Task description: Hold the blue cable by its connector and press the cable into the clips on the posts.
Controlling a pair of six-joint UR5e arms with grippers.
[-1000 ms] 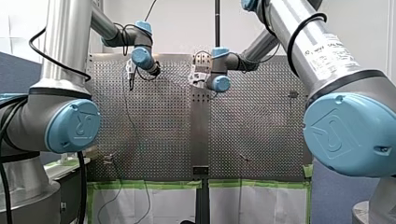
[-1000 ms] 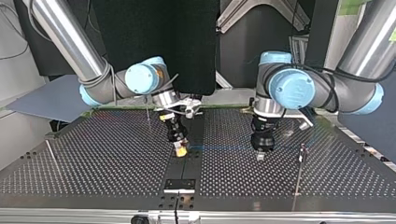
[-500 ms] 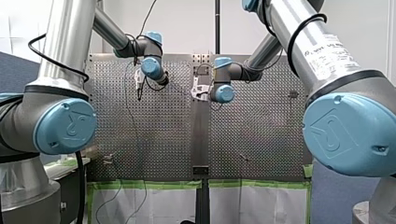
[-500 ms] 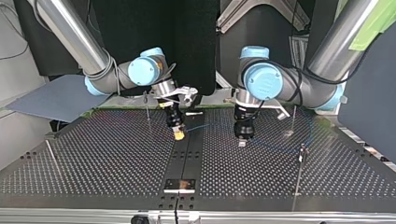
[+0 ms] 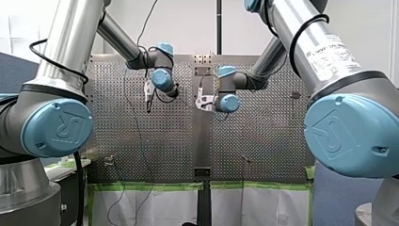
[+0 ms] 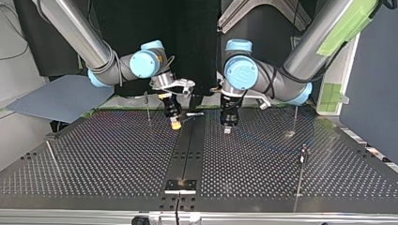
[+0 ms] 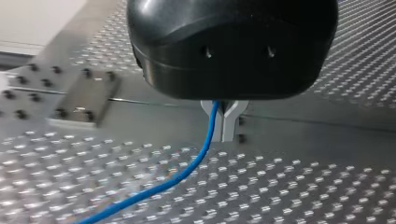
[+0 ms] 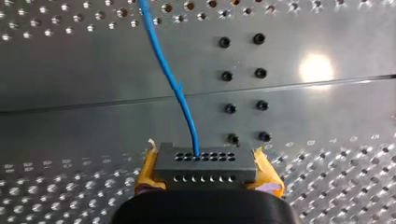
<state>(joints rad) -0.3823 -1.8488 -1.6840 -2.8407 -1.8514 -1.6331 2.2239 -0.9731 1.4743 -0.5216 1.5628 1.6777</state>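
Our right gripper (image 8: 205, 170) has its yellow pads (image 8: 145, 170) pressed against the 2 ends of the black connector (image 8: 205, 161), pinching it. The blue cable (image 8: 187, 116) leaves 1 of the holes in the connector's face. It runs ahead of the gripper across the smooth centre strip (image 8: 93, 93) of the perforated table (image 6: 108, 159) and on over the holes beyond.

Our left gripper (image 7: 225, 122) hangs low over the table. Its 2 pale fingers (image 7: 229, 129) are closed together, with the cable nipped in the notch between them. From there the cable drops and curves away over the holes.

In the top view both grippers point down near the far edge of the table, close to the middle. Our right gripper is just left of the centre strip and our left gripper just right of it, with the 2 apart from each other. The cable between them is too faint there to trace.

A thin post (image 6: 148, 107) stands far back, left of our right gripper. A second post (image 6: 294, 119) stands at the far right. A third post (image 6: 300, 173) stands nearer on the right and carries a small dark clip (image 6: 304, 151) at its top.
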